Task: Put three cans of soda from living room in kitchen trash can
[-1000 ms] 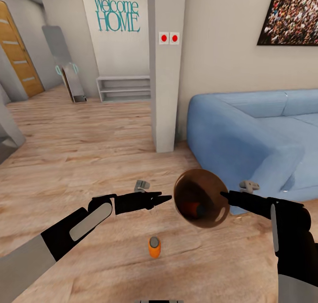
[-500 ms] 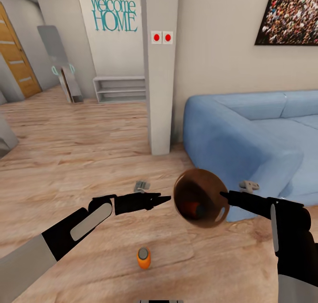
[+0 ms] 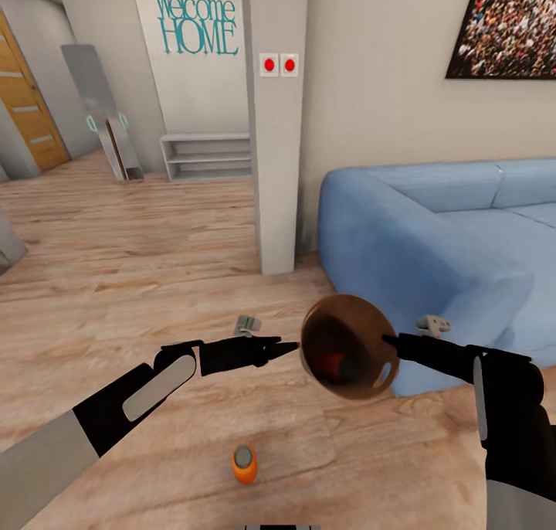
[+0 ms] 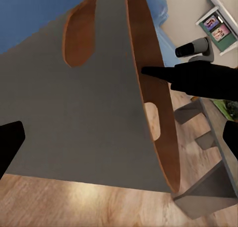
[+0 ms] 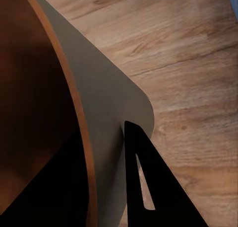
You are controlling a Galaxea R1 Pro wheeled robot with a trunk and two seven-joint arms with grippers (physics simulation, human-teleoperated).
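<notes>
The right gripper (image 3: pixel 388 340) has its jaws clamped on the rim of the trash can (image 3: pixel 349 346): the right wrist view shows one black finger (image 5: pixel 148 187) outside the grey wall and a dark shape inside the brown lining, with the rim (image 5: pixel 79 122) running between them. The left gripper (image 3: pixel 287 347) points toward the can's other side with its tips close together in the head view; in the left wrist view its two dark fingertips (image 4: pixel 9 142) sit at opposite edges with the can's wall (image 4: pixel 84 122) between them, so the jaws stand apart and hold nothing.

The head view alone shows inside the can, where an orange-red can (image 3: pixel 333 363) lies at the bottom. It also shows another orange soda can (image 3: pixel 245 463) standing upright on the wood floor (image 3: pixel 139 236), well below the left gripper and apart from both arms. The left wrist view adds an oval handle slot (image 4: pixel 79 31) in the can's side.

The trash can is held in the air, just beside the blue sofa (image 3: pixel 432 236), tipped so its mouth faces up toward the head camera and its long axis slants away and down.
</notes>
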